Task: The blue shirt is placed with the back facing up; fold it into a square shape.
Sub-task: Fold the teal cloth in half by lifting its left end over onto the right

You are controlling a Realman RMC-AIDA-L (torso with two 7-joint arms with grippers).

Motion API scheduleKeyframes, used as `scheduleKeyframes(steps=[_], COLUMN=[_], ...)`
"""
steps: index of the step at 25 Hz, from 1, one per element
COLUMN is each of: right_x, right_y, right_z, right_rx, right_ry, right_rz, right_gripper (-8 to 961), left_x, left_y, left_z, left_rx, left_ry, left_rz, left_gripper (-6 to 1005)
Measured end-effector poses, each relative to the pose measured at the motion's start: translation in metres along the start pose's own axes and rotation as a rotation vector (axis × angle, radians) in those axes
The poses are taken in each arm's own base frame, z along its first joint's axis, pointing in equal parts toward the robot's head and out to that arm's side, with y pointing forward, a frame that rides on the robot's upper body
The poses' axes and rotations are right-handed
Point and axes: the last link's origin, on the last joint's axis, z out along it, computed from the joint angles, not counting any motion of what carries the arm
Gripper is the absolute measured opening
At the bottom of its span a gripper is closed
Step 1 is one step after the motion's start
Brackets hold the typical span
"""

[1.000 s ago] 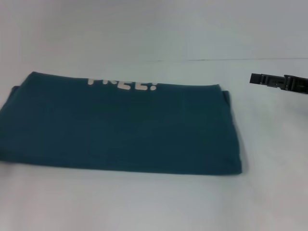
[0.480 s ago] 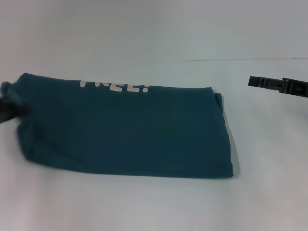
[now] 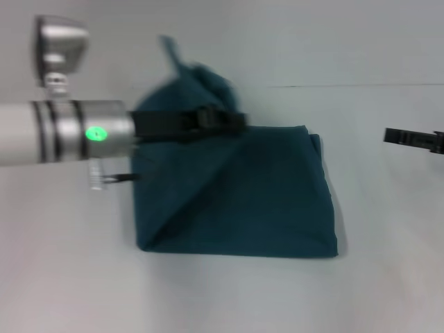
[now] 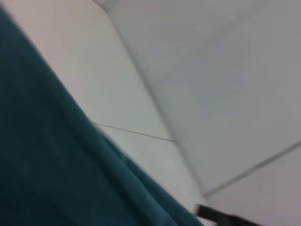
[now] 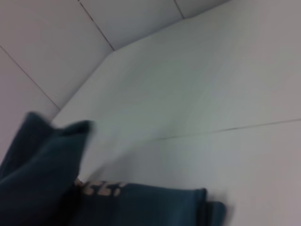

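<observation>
Folding: left gripper (image 3: 232,119), clamped on blue shirt (image 3: 263,201), has swung its left end rightward, nearing square; right gripper (image 3: 399,136) idle, finger state indiscernible.

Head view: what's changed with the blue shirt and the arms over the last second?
The left pincer has taken hold of the blue shirt at its left end, lifted it and swung it rightward over the middle, so the long strip is now folded about half as wide. The lettering no longer shows from the head. The right pincer has drawn back slightly toward the right edge. The shirt's right edge stayed put.
</observation>
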Motion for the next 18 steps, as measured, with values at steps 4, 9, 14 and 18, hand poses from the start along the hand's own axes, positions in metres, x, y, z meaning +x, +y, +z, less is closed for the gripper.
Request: scheduleKeyframes(steps=[4, 9, 14, 18], right_x=[0.004, 0.006, 0.006, 0.007], right_y=[-0.009, -0.017, -0.021, -0.02], right_z=[-0.011, -0.018, -0.019, -0.013], right_rx=[0.027, 0.061, 0.092, 0.097], right_ry=[0.003, 0.002, 0.004, 0.025], right_rz=[-0.012, -0.027, -0.044, -0.052], right_gripper=[909, 905, 901, 897], left_x=[-0.02, -0.068, -0.099, -0.106], left_y=[0.008, -0.005, -0.01, 0.001], left_z=[0.04, 0.07, 0.073, 0.071], left_rx=[-0.098, -0.128, -0.132, -0.203], left_ry=[-0.003, 0.043, 0.129, 0.127], left_rz=[-0.031, -0.137, -0.179, -0.124], left_gripper=[90, 101, 111, 120])
